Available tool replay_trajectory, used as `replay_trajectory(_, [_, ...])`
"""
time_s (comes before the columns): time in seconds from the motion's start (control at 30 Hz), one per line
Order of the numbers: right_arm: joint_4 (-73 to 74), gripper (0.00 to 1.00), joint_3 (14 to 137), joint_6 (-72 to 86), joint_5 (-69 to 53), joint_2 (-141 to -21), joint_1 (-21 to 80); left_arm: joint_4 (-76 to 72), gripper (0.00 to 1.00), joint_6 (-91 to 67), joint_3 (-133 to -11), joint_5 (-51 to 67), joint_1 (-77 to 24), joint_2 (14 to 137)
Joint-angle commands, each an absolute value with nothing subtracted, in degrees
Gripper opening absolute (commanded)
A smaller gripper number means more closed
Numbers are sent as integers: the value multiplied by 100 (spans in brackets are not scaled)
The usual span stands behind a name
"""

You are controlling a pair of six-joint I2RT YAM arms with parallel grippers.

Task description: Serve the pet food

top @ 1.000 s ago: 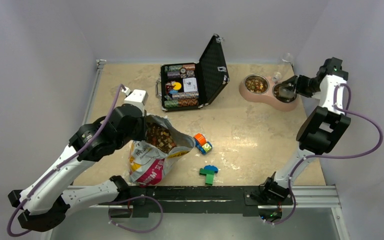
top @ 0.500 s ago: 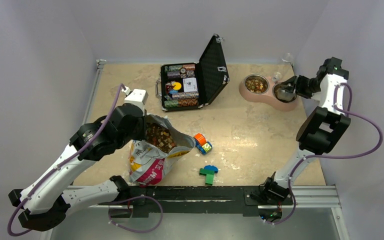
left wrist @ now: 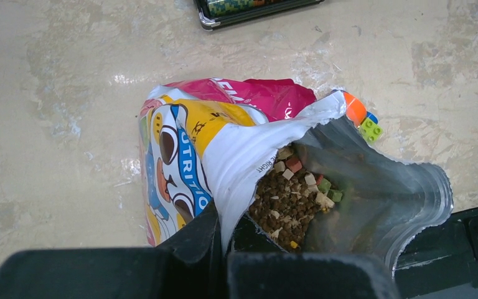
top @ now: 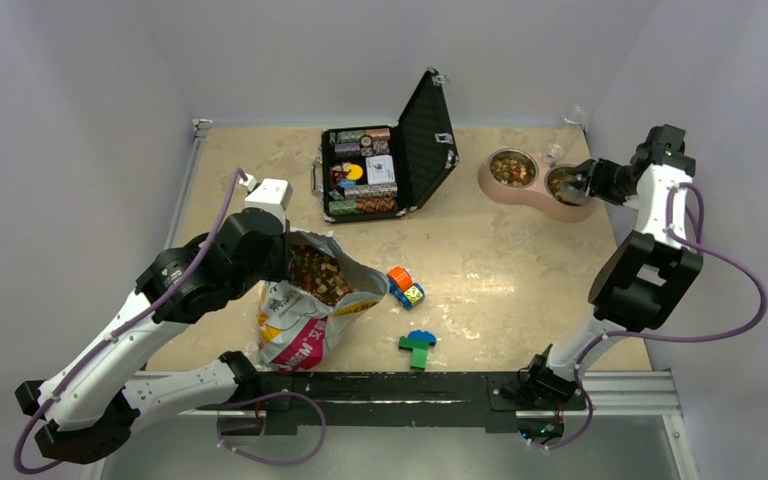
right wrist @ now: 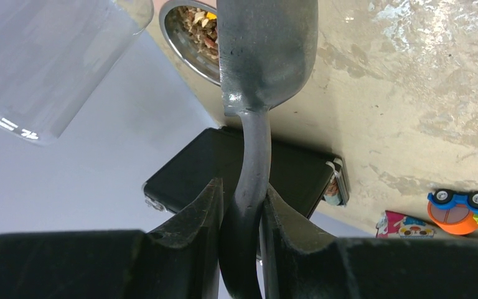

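— Brown and tan pet food, with a few reddish and green bits, fills the bottom of the torn-open bag. Where does the bag stand?

— On the near left of the desk, mouth up. The left hand is clamped on the white rim of the bag, one finger outside and one inside.

— Is there pet food anywhere else?

— Yes, in the pink double bowl at the far right. Its left steel cup holds a mixed heap; the right cup is mostly hidden under the scoop.

— Who holds the scoop?

— The right hand, pinched shut on the grey handle. The scoop's back faces the wrist camera, so what it carries cannot be seen. A clear cup shows just beside it.

— What else lies on the desk?

— An open black case at the far middle, lid upright. A small toy car sits just right of the bag, and a green and blue block toy lies nearer the edge.
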State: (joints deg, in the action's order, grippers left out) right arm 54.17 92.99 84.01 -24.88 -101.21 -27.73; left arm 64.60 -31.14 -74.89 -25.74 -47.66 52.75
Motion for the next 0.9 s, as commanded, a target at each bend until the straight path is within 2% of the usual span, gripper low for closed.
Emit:
replay_trajectory(0.0, [5036,0,9130,8556,-2400,-9990,-2783,5624,0,-3244,-7910,-2997,-4720,5147])
replay_trajectory(0.4, [4823,0,8860,8473,-2248,-9776,-2651,5740,0,-3280,-7861,-3068,-4725,5038])
replay_trajectory(0.57, [4767,0,9099,8385,-2167,-9640,-2587,5739,0,-3191,-7912,-3012,-4720,5071])
replay_trajectory(0.87, [4399,0,8484,8367,-2308,-9719,-2535,5837,0,-3127,-7908,-2999,-4720,4948])
